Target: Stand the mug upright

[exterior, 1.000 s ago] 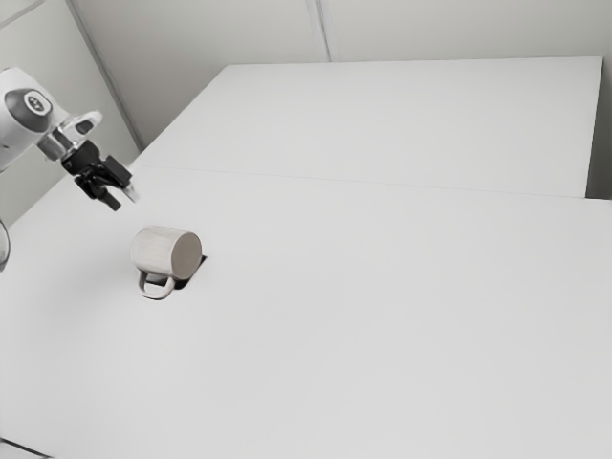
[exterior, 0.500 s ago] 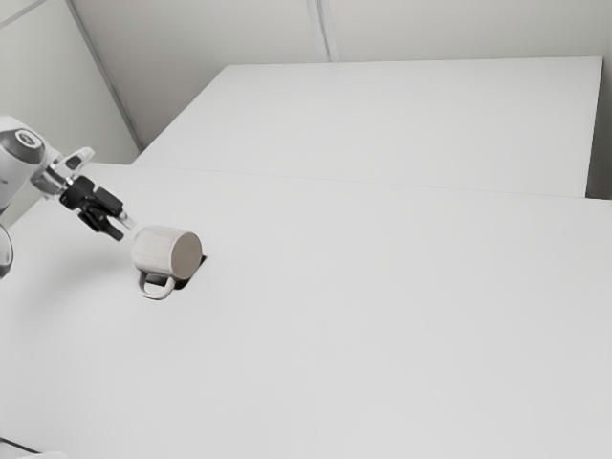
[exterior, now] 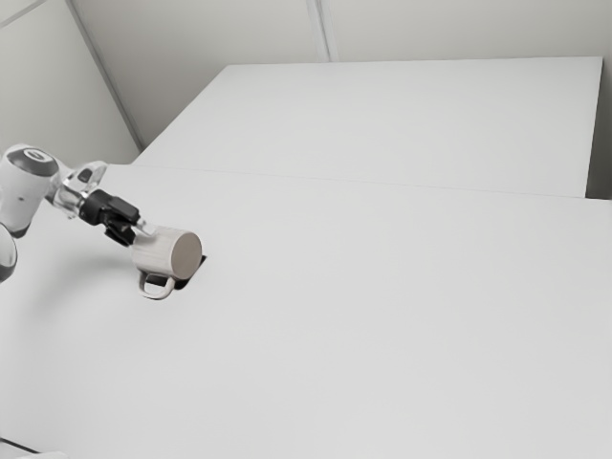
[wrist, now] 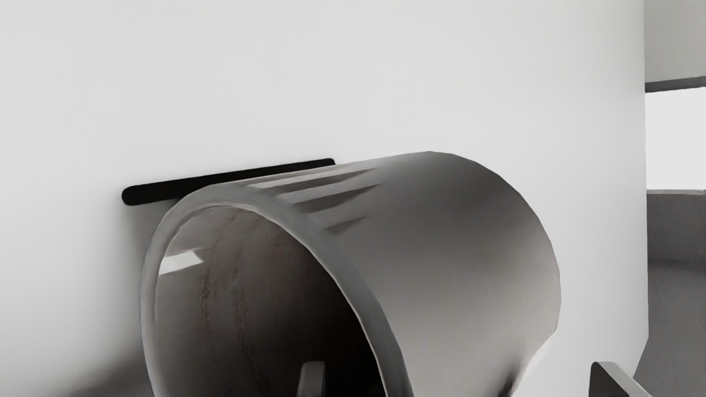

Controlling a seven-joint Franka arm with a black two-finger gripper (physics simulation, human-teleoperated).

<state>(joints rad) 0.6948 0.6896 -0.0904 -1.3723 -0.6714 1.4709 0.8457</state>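
Note:
The pale mug (exterior: pixel 163 251) lies on its side on the table, its handle (exterior: pixel 158 287) toward the front edge of the exterior view. My gripper (exterior: pixel 138 234) is at the mug's upper left side there, close to or against it. In the wrist view the mug (wrist: pixel 441 248) shows its open mouth and its side wall. My gripper (wrist: pixel 459 380) stands open there: one fingertip (wrist: pixel 313 380) overlaps the mouth, the other (wrist: pixel 606 380) is beyond the outside of the wall. Whether either touches the mug, I cannot tell.
A thin black strip (wrist: pixel 226 179) lies alongside the mug on the white table (exterior: pixel 363 316). A paler raised panel or wall (exterior: pixel 402 124) stands behind the table in the exterior view.
My hand has come down and then toward the exterior view's right, from above the mug to its side. The mug has stayed where it was.

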